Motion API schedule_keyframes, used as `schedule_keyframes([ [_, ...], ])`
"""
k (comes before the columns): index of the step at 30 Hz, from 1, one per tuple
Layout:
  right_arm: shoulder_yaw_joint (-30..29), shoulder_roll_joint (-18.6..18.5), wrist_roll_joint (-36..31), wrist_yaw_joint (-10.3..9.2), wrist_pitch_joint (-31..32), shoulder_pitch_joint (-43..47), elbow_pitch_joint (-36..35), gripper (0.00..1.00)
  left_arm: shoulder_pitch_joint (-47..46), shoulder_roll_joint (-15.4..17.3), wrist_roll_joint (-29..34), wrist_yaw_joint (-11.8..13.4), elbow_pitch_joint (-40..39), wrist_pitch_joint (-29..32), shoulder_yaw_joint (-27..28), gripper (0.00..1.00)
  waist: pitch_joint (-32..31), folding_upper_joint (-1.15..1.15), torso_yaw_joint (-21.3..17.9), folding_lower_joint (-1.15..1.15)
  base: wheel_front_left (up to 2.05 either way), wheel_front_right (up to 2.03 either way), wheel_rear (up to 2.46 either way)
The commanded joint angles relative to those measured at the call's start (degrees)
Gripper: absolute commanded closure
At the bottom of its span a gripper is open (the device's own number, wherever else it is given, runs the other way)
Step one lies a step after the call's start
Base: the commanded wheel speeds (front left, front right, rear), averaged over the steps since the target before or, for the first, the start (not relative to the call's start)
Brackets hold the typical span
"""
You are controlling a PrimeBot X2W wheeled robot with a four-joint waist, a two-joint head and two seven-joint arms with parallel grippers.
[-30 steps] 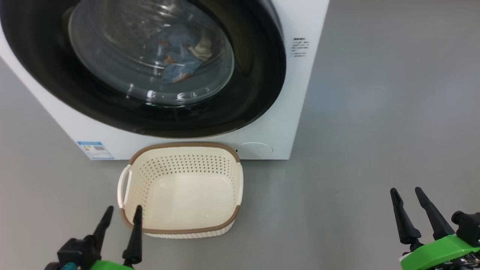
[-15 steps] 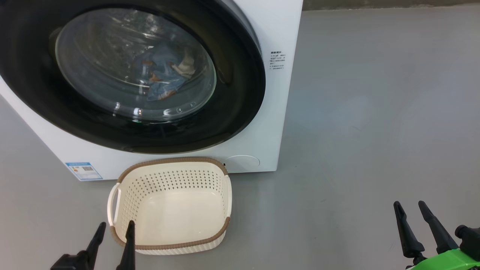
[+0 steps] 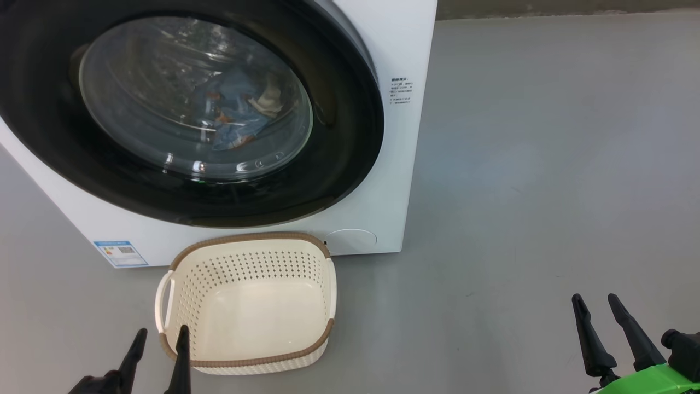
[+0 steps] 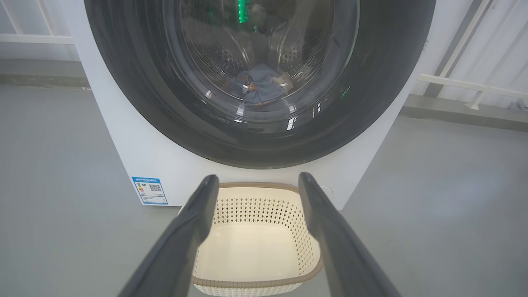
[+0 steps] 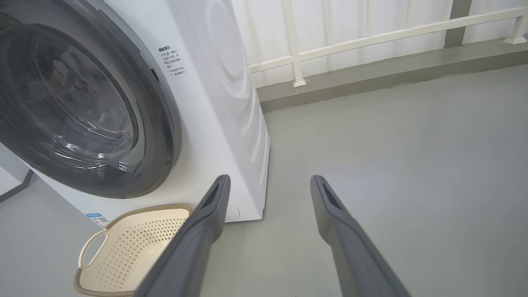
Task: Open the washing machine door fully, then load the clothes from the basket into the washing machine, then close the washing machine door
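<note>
Blue print marks the one small label [image 3: 120, 253] at the far left, low on the white front of the single washing machine [image 3: 394, 164]. Below it, the left gripper [image 3: 163, 330] is held near the left handle of the one basket [image 3: 246, 268], its two fingers parted with nothing gripped. The basket is set on the grey floor [image 3: 547, 164] just in front of the machine, and its bare cream bottom is shown. Above it, the washing machine door [image 3: 339, 164] is seen shut flat against the front. Behind its glass the clothes [image 3: 235, 117] are seen as one blue heap in the drum, and separate bundles cannot be counted. At the lower right, well apart from the machine, the right gripper [image 3: 594, 300] is held over the floor, its two fingers likewise spread and empty. The drum's perforations [image 4: 225, 62], lost to reflections in the head view, are made out in the left wrist view. A white railing [image 5: 371, 37] and the machine's side panel [image 5: 235, 82] are added by the right wrist view.
</note>
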Motion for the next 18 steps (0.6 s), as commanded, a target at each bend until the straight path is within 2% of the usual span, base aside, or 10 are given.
schedule_keyframes([
  [1,0.89,-1.07,-0.55,-0.33,-0.27,0.68,-1.42,0.0,-0.45,1.0,-0.48,-0.15,-1.71,-0.38,2.13,0.0,-0.06,0.0,-0.04,0.0,0.0,0.0,0.0],
  [2,0.93,-1.1,-0.55,-0.33,-0.27,0.7,-1.43,0.0,-0.38,0.97,-0.68,-0.15,-1.87,-0.38,2.06,0.0,-0.1,0.0,-0.05,0.0,0.0,0.0,0.0],
  [3,0.02,0.0,0.0,0.0,0.0,0.03,0.0,1.0,0.04,-0.03,-0.16,0.0,-0.31,0.0,0.0,1.0,-0.11,0.0,-0.06,0.0,0.0,0.0,0.0],
  [9,0.49,2.62,0.1,0.01,0.09,0.0,4.11,1.0,0.42,-1.56,-0.23,0.01,3.6,0.1,-0.83,1.0,-0.13,0.0,-0.07,0.0,0.0,0.0,0.0],
  [16,0.19,3.05,3.75,-0.01,1.25,-0.26,3.68,1.0,0.02,-1.49,-4.65,0.0,3.39,1.29,-0.48,1.0,-0.43,0.0,0.03,0.13,0.0,0.0,0.0],
  [18,0.1,3.17,4.79,-0.01,1.58,-0.34,3.6,1.0,-0.11,-1.47,-5.91,0.0,3.38,1.62,-0.39,1.0,-0.44,0.0,0.06,0.07,0.0,0.0,0.0],
])
